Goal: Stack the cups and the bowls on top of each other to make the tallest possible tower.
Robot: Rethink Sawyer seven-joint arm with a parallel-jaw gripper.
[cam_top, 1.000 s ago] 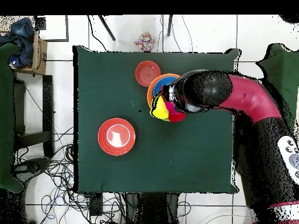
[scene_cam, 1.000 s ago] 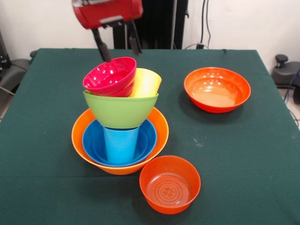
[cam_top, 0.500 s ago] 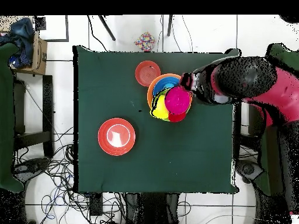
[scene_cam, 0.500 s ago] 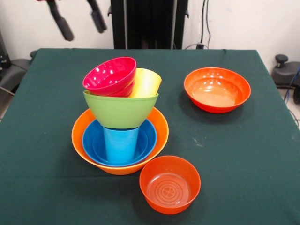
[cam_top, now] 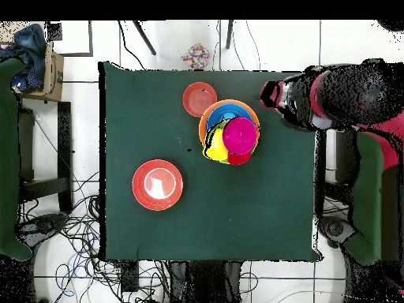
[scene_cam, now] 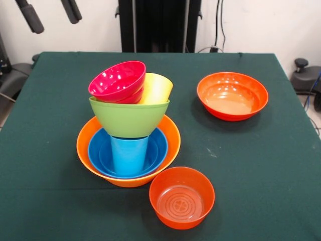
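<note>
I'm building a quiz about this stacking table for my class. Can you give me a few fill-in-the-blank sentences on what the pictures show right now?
1. The glossy magenta-pink plastic bowl tops the tower, leaning beside a ____ plastic cup.
2. The lime green plastic bowl rests on an upright light ____ plastic cup.
3. ____ red-orange plastic bowls lie apart from the tower on the dark green tablecloth.
4. The gripper, off the tower, is ____.

Missing words: yellow; blue; Two; open

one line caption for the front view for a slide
Tilted magenta-pink plastic bowl tops the tower; two red-orange plastic bowls remain on the green table, open end effector raised.
</note>
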